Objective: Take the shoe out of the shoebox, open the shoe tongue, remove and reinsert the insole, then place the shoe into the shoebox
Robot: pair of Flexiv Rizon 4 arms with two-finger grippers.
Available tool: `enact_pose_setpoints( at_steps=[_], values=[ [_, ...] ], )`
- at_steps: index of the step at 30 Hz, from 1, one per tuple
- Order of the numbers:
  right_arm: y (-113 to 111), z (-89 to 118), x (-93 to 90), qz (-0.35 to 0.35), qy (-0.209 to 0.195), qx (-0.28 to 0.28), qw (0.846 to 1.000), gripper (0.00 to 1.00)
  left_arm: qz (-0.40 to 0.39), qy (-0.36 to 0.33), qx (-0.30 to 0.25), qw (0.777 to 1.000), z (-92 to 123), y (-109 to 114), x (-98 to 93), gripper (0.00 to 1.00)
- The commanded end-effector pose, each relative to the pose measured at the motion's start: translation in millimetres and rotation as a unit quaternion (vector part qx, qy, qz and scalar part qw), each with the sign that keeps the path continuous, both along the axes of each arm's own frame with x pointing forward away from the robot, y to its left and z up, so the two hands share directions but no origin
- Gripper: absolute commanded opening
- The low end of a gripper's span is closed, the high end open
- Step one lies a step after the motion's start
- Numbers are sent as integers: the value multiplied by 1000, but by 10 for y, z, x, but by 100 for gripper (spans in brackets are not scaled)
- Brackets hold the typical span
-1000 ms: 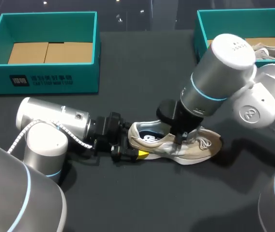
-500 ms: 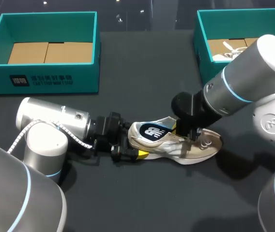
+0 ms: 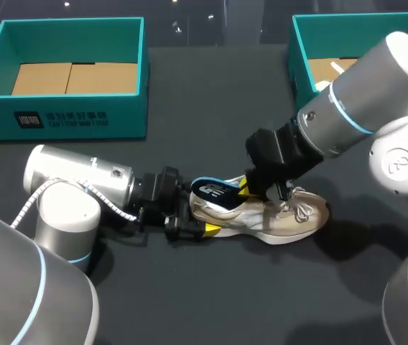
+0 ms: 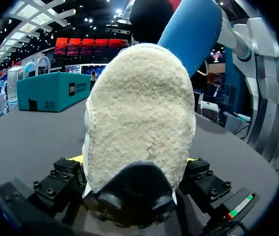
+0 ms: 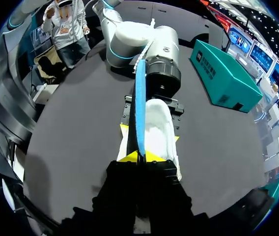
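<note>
Now we are in the middle of the job, as we judge it. The beige suede sneaker (image 3: 276, 219) lies on its sole on the dark surface (image 3: 211, 108), a little right of the frame's centre in the head view, well apart from both boxes, so the taking-out is done. Our left tool (image 3: 200, 228) comes in low from the left and is clamped on the sneaker's heel, one yellow tip on each side of it; in the left wrist view the heel (image 4: 139, 118) fills the space between the fingers.

Our right tool (image 3: 251, 188) reaches in from the right of the frame and is pinched together on the blue foam insole (image 3: 215, 192). In the right wrist view its two yellow tips meet on the insole's edge (image 5: 139, 108), which runs on above the sneaker (image 5: 159, 128) toward the left arm. The insole sits raised over the shoe's opening; we cannot tell whether its far end is fully free of the collar.

So removal looks nearly complete. Left to do, by our reckoning: pull the insole fully free, put it back into the sneaker, then carry the sneaker into a box. The teal shoebox with a cardboard floor (image 3: 71, 115) stands at the upper left; a second teal shoebox (image 3: 299, 57) at the upper right is partly hidden behind our right arm
</note>
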State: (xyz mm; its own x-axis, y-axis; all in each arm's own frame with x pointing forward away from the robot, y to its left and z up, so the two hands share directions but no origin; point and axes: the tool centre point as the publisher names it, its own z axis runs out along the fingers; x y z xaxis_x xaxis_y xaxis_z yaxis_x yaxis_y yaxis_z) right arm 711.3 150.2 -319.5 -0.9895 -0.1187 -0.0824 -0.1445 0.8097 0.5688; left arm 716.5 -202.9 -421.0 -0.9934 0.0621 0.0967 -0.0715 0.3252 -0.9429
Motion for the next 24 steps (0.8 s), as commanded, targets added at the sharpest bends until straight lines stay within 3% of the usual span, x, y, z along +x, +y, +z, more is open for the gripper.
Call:
enact_pose_setpoints(
  at_steps=[1,8,13,15,17,23,24],
  values=[
    [197,-6,78,19,15,-6,1000,0,0,0,1,1000,-31,20,-16,0],
    [333,61,79,42,31,7,999,0,0,0,1,1000,-31,20,-16,0],
    [375,49,73,34,63,4,997,0,0,0,1,1000,-31,20,-16,0],
    [354,32,69,27,75,14,997,28,0,0,1,1000,-31,20,-16,0],
    [325,23,63,19,86,21,996,41,0,0,1,1000,-31,20,-16,0],
    [253,-4,52,10,129,51,990,49,0,0,1,1000,-31,20,-16,0],
    [246,-8,52,10,139,59,989,54,0,0,1,1000,-31,20,-16,0]
  ],
)
